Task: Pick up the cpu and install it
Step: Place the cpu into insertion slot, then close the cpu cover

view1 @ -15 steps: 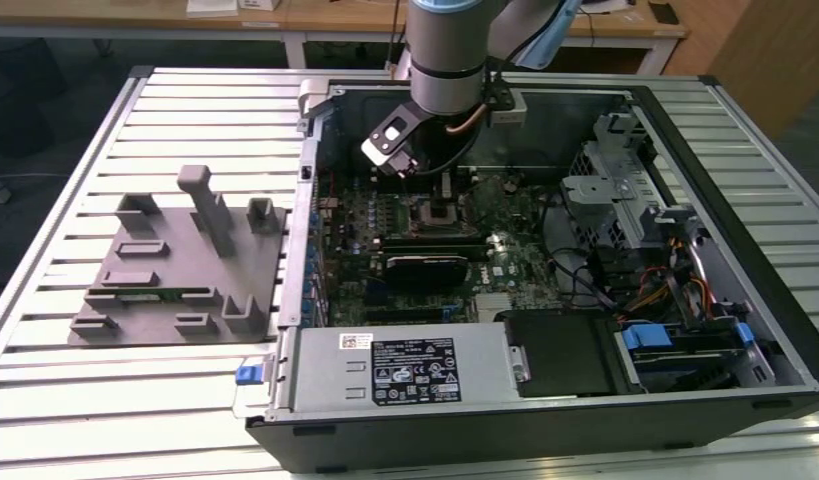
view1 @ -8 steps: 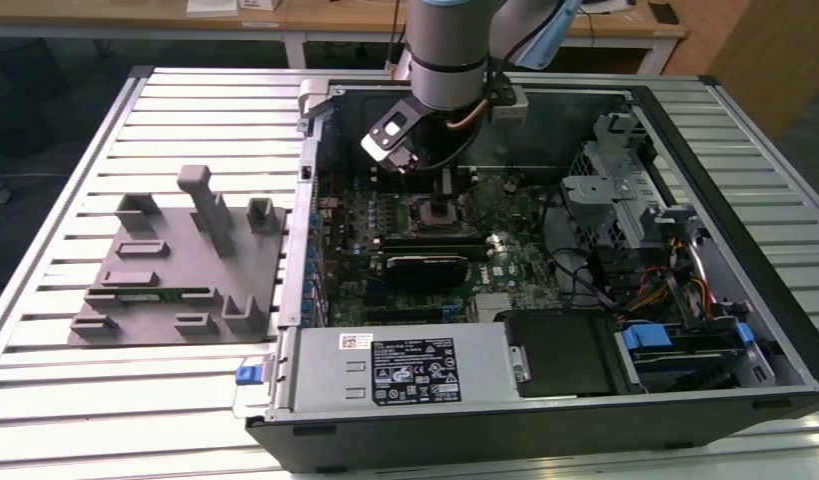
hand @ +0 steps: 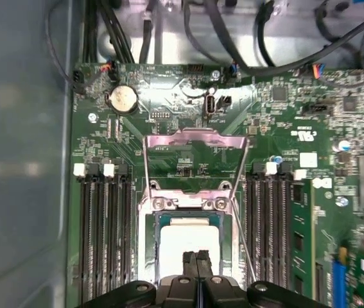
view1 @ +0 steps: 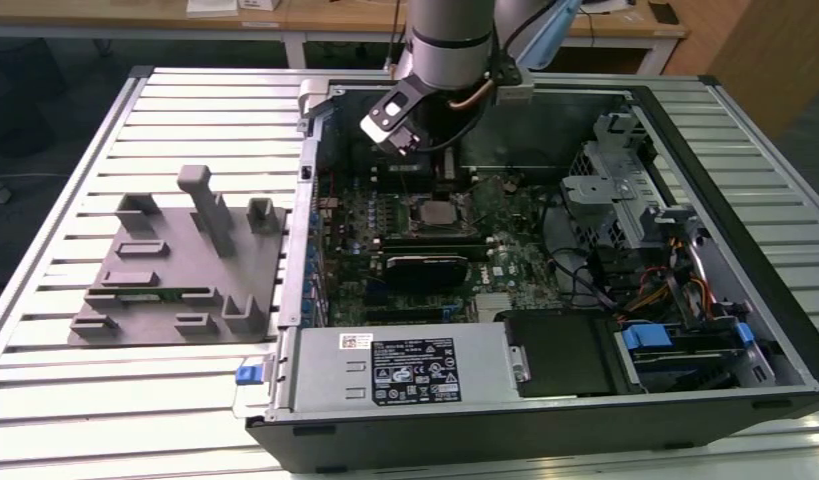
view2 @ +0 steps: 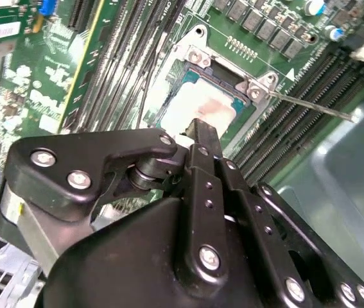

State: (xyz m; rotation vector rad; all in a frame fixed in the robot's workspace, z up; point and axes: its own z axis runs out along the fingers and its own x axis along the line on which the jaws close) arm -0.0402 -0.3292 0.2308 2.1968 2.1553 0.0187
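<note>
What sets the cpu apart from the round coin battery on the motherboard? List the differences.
Shape: the cpu is square, the coin battery round. Size: the cpu is clearly larger than the coin battery. Seat: the cpu lies in the socket, its metal frame swung open; the coin battery sits apart, near the edge of the motherboard. Both are flat, silvery and sit on that board.

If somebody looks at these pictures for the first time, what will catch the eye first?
The open black computer case with its green motherboard lies on the slatted table. In both wrist views the shut black gripper hangs over the small pale silver square cpu lying in its socket with the metal frame raised.
</note>
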